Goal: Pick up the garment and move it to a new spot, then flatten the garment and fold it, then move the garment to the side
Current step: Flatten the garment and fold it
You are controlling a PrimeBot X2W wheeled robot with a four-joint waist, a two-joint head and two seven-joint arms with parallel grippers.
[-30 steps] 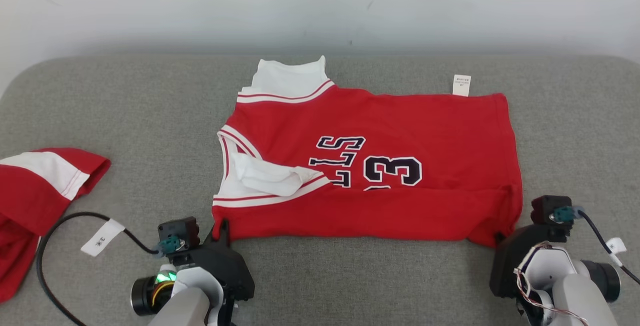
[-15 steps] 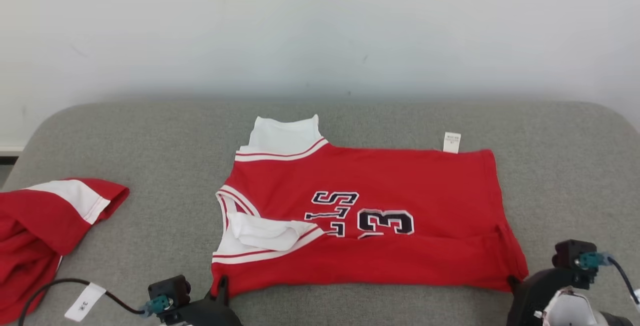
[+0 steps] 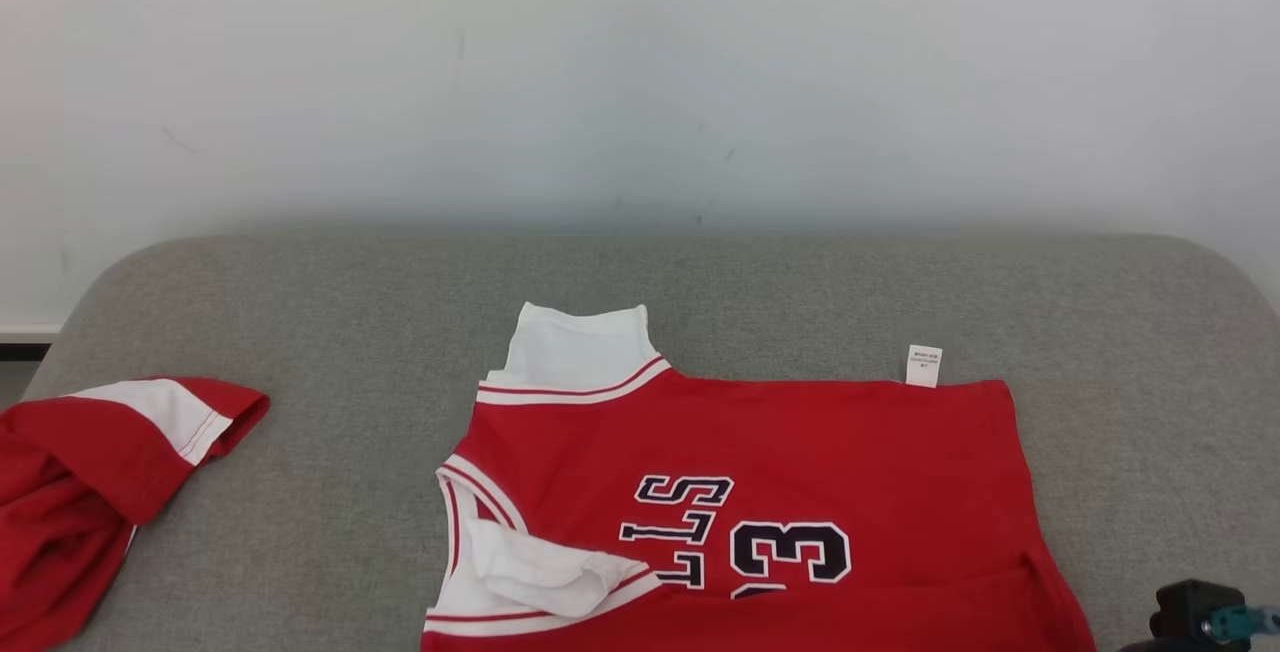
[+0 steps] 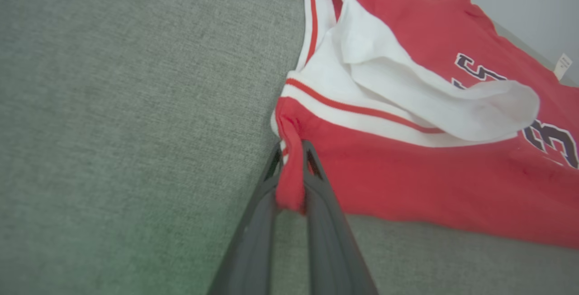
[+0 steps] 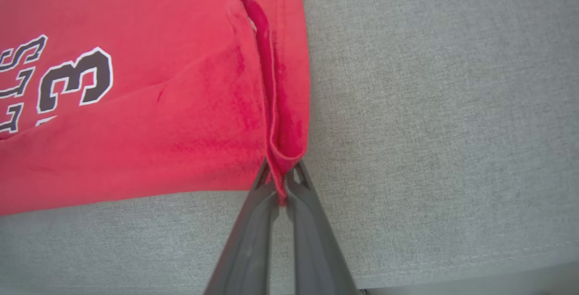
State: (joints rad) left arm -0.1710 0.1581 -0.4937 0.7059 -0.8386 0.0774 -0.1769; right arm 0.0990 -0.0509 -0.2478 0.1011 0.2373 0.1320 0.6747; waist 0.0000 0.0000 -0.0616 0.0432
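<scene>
The garment [image 3: 780,452] is a red jersey with white trim and dark lettering, lying sideways on the grey cushion [image 3: 350,312], its near long edge folded over. In the left wrist view my left gripper [image 4: 291,150] is shut on the jersey's [image 4: 407,164] near shoulder corner, a pinch of red cloth bunched between the fingers. In the right wrist view my right gripper [image 5: 281,173] is shut on the hem corner of the jersey [image 5: 158,118], where the cloth is folded into a ridge. Part of my right wrist [image 3: 1200,617] shows at the head view's lower right corner.
A second red and white garment [image 3: 90,472] lies crumpled at the cushion's left edge. A pale wall [image 3: 640,82] stands right behind the cushion. In the right wrist view the cushion's front seam [image 5: 452,263] runs close below the gripper.
The head camera has tilted upward, so the jersey and both arms have slid down the picture and more wall shows. The jersey has been pulled toward the front of the cushion, both grips unchanged.
</scene>
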